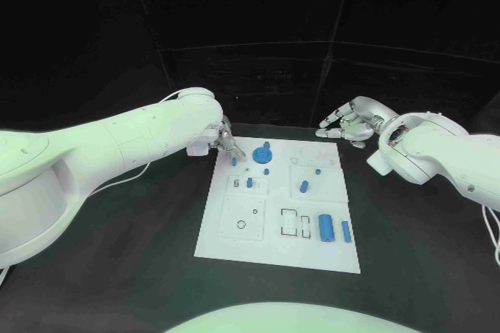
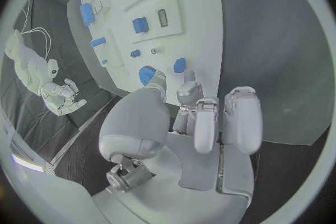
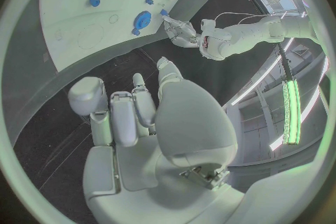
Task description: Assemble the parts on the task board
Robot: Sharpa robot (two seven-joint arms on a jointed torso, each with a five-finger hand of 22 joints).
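Black tabletop (image 1: 125, 239) carries the white rectangular task board (image 1: 235, 239) at its middle, with small blue parts scattered over it. At the board's far left corner the left hand (image 1: 222, 142) hovers, fingers curled but gripping nothing, just beside a small blue peg (image 1: 236, 160) and near the round blue disc part (image 1: 263, 156). Well apart, beyond the far right corner, the right hand (image 1: 349, 123) hangs with fingers loosely spread, empty.

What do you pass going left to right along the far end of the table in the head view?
Left silver hand at the board's far left corner → round blue disc part on the white task board → right silver hand, fingers curled, beyond the far right corner.
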